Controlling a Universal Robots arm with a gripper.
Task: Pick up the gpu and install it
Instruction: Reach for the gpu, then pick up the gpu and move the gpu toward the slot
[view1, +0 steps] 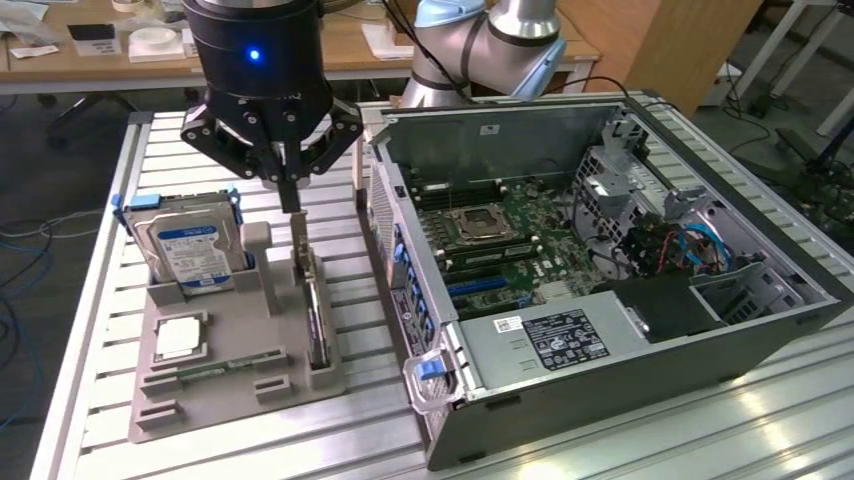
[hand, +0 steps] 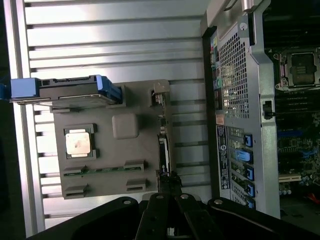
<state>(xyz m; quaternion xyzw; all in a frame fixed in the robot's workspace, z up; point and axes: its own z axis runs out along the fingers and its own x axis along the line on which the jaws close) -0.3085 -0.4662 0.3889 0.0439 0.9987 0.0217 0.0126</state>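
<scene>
Our end effector (view1: 290, 203), black with a lit blue dot on its body, points straight down with its fingers drawn narrow. We see them pinched on the upper edge of the gpu (view1: 314, 315), a thin flat dark green-black circuit card with a pale metal bracket at one end. That gpu stands on edge directly beneath the end effector, seated in a slot of the grey moulded plastic holder tray (view1: 227, 400), not lifted out. Just beside the end effector, toward the exterior view's left, we find a boxy silver hard drive (view1: 188, 252) with a blue-white label, standing upright in the same tray. Past the hard drive, well apart from the end effector, lie a square silver processor chip (view1: 178, 338) and a small narrow green memory stick (view1: 214, 368). On the end effector's other side, close by, an open black-and-grey computer case (view1: 601, 395) lies with its green motherboard (view1: 534, 250) exposed. All of it rests on the slatted pale metal bench (view1: 694, 440).
</scene>
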